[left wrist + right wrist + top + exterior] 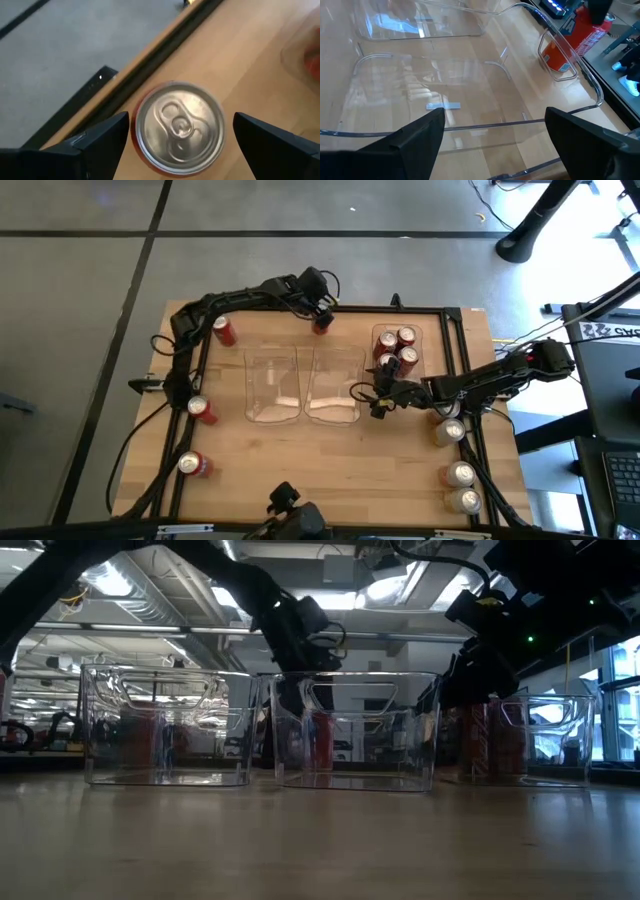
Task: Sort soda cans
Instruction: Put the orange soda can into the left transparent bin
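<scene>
**Sorting cans: left arm lined up over a red one**

Hovering right over a red can [177, 127] at the far edge of the table, the left gripper [321, 317] has its fingers [97, 142] spread wide on either side of the can's silver top, not touching it from what I can see. That can stands upright just behind the middle bin [334, 386], close to the black frame rail [400, 310].

The right gripper [377, 400] is also wide open with nothing in it, sitting at the edge of the middle bin, between it and the right bin [425, 345]. Its wrist view looks down into that clear, bare bin.

Where the other cans are: four red ones [396, 350] are standing in the right bin. Three more red cans lie loose on the left side of the table: one near the far corner [224, 331], one mid-way [201, 410], one nearer the front [194, 465]. Pale cans sit along the right edge, including one [449, 431] by the right arm and two [461, 487] toward the front corner. The left bin [273, 388] looks to have nothing in it.
</scene>
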Controlling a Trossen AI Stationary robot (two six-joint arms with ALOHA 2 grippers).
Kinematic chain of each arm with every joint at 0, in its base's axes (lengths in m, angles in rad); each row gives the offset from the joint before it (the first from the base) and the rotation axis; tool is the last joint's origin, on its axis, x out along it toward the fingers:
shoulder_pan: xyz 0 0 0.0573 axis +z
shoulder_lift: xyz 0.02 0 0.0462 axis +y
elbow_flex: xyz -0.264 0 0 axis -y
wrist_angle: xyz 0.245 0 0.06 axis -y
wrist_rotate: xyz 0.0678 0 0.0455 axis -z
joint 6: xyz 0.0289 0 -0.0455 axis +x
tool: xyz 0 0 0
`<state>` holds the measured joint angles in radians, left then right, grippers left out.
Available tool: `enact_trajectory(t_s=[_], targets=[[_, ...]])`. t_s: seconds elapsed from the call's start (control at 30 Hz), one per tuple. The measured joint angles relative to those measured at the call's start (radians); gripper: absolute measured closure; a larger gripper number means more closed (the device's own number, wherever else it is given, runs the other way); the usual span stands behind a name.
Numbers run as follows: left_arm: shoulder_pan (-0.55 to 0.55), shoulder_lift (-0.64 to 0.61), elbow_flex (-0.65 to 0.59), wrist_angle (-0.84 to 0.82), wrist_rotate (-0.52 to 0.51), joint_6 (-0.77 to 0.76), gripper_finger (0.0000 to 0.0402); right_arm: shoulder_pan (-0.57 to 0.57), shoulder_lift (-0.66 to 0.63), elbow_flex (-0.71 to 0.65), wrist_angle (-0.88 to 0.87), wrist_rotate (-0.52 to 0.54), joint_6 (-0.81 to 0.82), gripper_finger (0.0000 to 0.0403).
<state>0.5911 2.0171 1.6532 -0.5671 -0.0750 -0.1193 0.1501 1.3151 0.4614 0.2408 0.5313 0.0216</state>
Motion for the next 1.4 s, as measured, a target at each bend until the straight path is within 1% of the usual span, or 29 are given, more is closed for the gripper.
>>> enact_trajectory(t_s=[0.2, 0.57, 0.63, 0.7, 0.8, 0.97, 1.03, 1.13, 1.23, 1.4], targets=[[0.002, 0.010, -0.010, 0.026, -0.004, 0.015, 0.0057, 0.000, 0.000, -0.001, 0.000, 0.000, 0.000, 0.0056], [-0.006, 0.038, -0.012, 0.010, 0.002, 0.054, 0.0058, 0.001, 0.002, -0.003, 0.037, -0.001, -0.007, 0.0056], [-0.010, 0.038, -0.012, 0.007, 0.003, 0.062, 0.0067, 0.001, -0.005, 0.000, 0.030, -0.004, -0.004, 0.0056], [-0.015, 0.038, -0.012, 0.009, 0.003, 0.072, 0.0084, 0.001, -0.012, 0.003, 0.025, -0.016, -0.004, 0.0056], [-0.021, 0.037, -0.012, 0.010, 0.006, 0.087, 0.0110, 0.001, -0.038, 0.004, 0.026, -0.060, -0.004, 0.0056], [-0.024, 0.037, -0.012, 0.022, 0.009, 0.101, 0.0111, 0.001, -0.101, 0.006, -0.008, -0.090, 0.007, 0.0056], [-0.027, 0.034, -0.012, 0.021, 0.009, 0.102, 0.0111, 0.001, -0.136, 0.007, -0.048, -0.096, 0.008, 0.0056], [-0.037, 0.010, -0.011, -0.002, 0.004, 0.101, 0.0111, 0.001, -0.186, 0.007, -0.091, -0.095, 0.011, 0.0056], [-0.057, -0.029, 0.013, -0.031, -0.035, 0.102, 0.0111, 0.001, -0.232, 0.007, -0.132, -0.095, 0.012, 0.0056], [-0.095, -0.122, 0.037, -0.069, -0.061, 0.100, 0.0111, 0.001, -0.251, 0.000, -0.156, -0.081, 0.028, 0.0056]])
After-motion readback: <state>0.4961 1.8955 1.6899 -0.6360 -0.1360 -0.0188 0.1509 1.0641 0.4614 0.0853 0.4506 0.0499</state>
